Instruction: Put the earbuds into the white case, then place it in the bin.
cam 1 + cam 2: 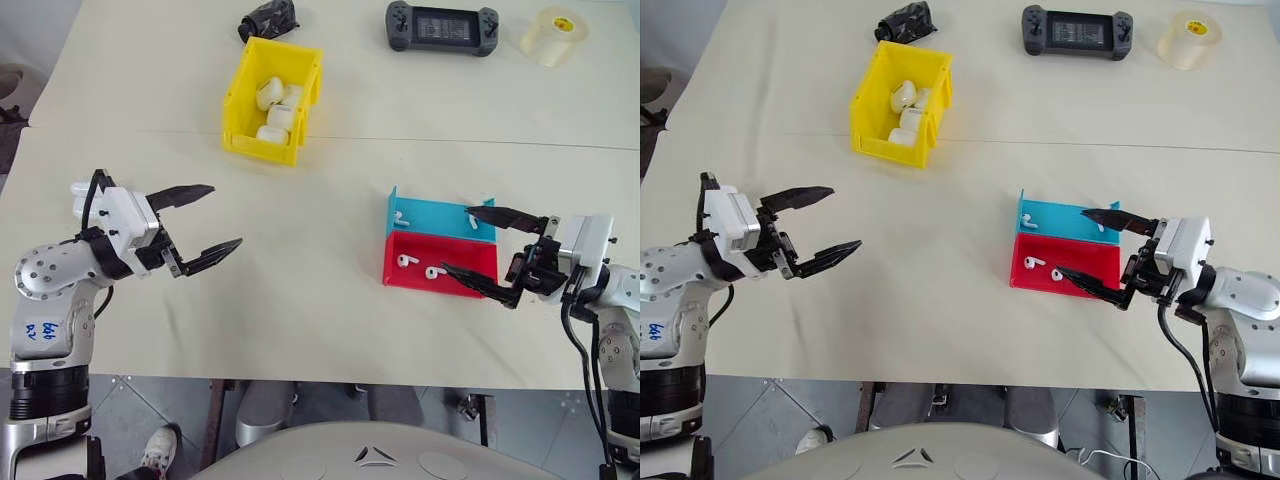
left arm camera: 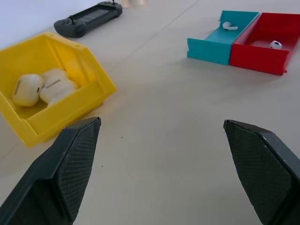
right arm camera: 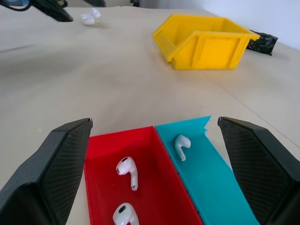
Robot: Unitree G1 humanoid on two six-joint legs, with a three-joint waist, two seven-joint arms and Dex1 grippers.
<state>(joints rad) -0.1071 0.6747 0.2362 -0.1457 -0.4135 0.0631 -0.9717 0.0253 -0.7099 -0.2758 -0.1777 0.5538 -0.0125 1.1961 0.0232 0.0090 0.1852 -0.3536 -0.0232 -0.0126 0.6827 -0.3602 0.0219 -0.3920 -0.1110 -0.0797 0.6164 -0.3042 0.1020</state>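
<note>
Two earbuds point(image 1: 405, 260) lie in the red tray point(image 1: 455, 250). Another earbud point(image 3: 180, 143) and one more lie in the blue tray point(image 1: 440, 213) behind it. The yellow bin point(image 1: 240, 95) stands at the back left and holds several white cases point(image 1: 280, 115), lids shut. My right gripper point(image 1: 457, 239) is open, level with its fingers spanning the right end of both trays, holding nothing. My left gripper point(image 1: 226, 215) is open over bare table at the left, pointing toward the trays. Two small white rounded things point(image 3: 88, 18) lie on the table behind my left hand; I cannot tell what they are.
A black game controller point(image 1: 442, 27), a translucent tape roll point(image 1: 553, 35) and a crumpled black item point(image 1: 268, 20) lie along the far side. The table's front edge runs just under both arms. Open table lies between the bin and the trays.
</note>
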